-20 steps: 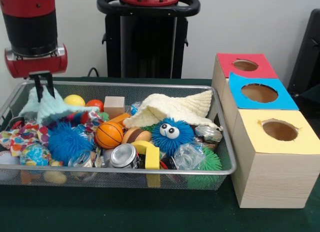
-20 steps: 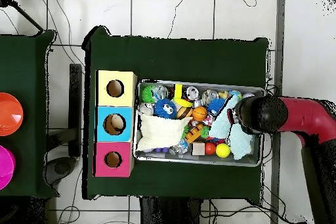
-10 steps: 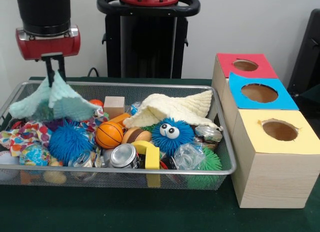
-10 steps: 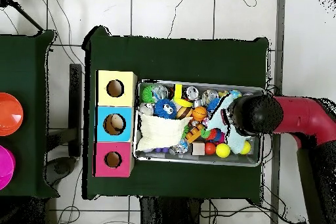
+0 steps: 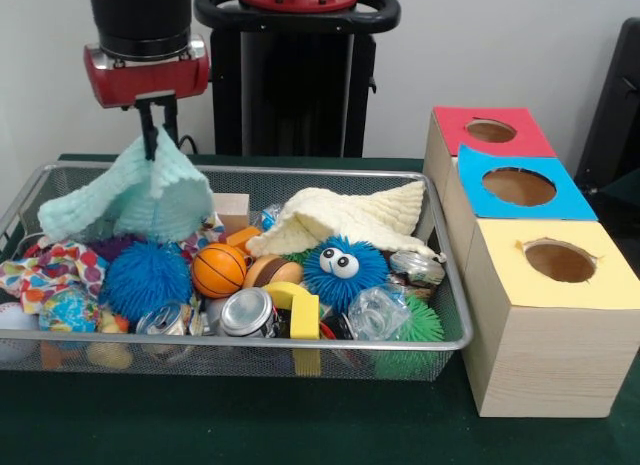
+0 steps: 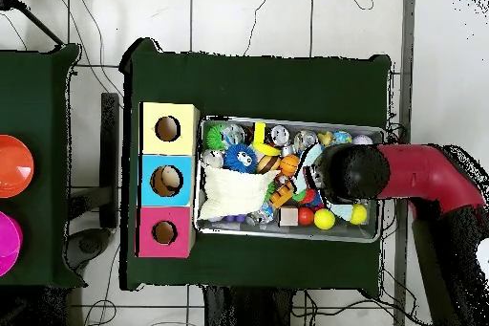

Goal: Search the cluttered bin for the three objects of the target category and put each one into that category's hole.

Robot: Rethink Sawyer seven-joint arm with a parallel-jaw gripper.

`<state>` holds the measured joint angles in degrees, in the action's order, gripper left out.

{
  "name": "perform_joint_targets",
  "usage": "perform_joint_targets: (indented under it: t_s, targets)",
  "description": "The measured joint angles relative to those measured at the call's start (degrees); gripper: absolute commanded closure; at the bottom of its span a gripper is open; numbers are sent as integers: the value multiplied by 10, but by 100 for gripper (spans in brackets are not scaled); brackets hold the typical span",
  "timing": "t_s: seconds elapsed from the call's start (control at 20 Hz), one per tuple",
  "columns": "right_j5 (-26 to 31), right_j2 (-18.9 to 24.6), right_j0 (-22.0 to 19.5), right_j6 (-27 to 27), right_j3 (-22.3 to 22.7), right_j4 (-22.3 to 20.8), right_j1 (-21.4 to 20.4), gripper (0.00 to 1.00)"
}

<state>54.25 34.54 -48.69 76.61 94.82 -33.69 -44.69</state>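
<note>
My gripper [image 5: 159, 137] is shut on the top of a mint-green cloth [image 5: 135, 198], which hangs lifted above the left part of the wire bin [image 5: 300, 342]. In the overhead view the arm [image 6: 355, 171] covers most of that cloth [image 6: 308, 162]. A cream cloth [image 5: 345, 217] lies spread in the bin's back right; the overhead view shows the cream cloth [image 6: 232, 193] beside the boxes. A patterned cloth [image 5: 40, 266] lies at the bin's left. Three boxes stand right of the bin: red hole [image 5: 490, 131], blue hole [image 5: 518, 186], yellow hole [image 5: 560, 261].
The bin holds several toys: a blue fuzzy ball with eyes [image 5: 343, 269], a plain blue spiky ball [image 5: 147, 279], a small basketball [image 5: 218, 270], a can [image 5: 246, 313], a wooden block [image 5: 231, 207], green spiky balls [image 5: 415, 325]. Orange and pink discs [image 6: 11, 165] lie off the table.
The gripper has risen and moved toward the bin's middle with the mint cloth, lifting it off the toys. The yellow and red balls behind it are now hidden in the front view.
</note>
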Motion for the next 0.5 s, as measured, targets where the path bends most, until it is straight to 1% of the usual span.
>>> perform_joint_targets:
  t_s: [0.25,0.5]
  targets:
    - [0,0,7,0,11,10,-10,100]
    - [0,0,10,0,13,21,-23,100]
